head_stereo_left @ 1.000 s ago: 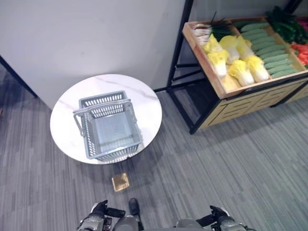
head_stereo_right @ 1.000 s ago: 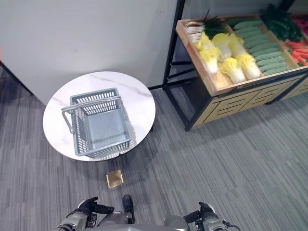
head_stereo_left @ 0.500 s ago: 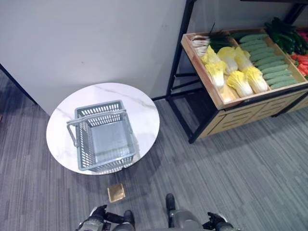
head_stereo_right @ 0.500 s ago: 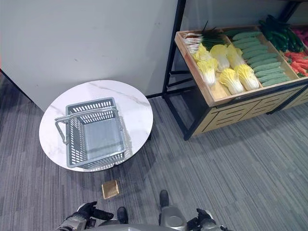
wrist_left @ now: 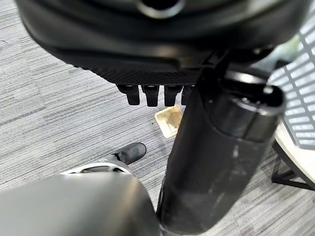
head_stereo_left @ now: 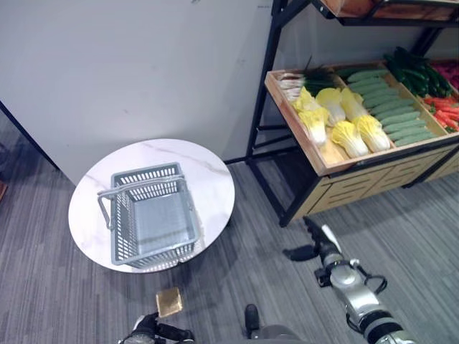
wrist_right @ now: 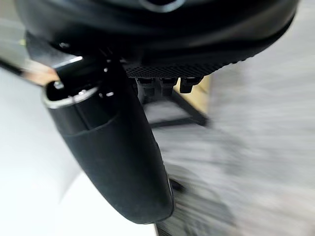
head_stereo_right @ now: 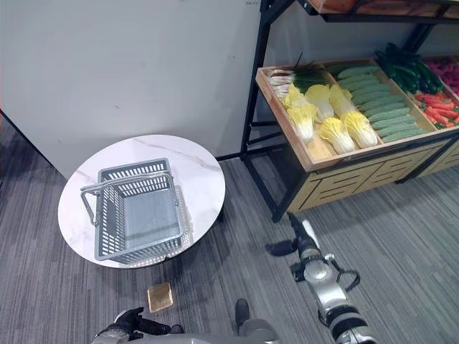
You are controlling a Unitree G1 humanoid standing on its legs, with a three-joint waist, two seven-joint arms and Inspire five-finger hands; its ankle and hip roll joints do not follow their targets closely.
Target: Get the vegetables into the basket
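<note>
Now the right hand is up in front of the robot with its fingers straight and apart, holding nothing. A moment ago it was low down by the robot's side, so the arm has lifted and now points toward the wooden crate shelf on black metal legs. The vegetables are in that crate: yellow-white cabbages, long green cucumbers, green onions and red carrots at the far end. The grey plastic basket with two handles holds something green in a clear pack and sits on the round white marble worktop, well apart from the crate. The left hand hangs low with its fingers relaxed and nothing in it. Something green is already in the basket, so I think the robot is just starting its next reach.
</note>
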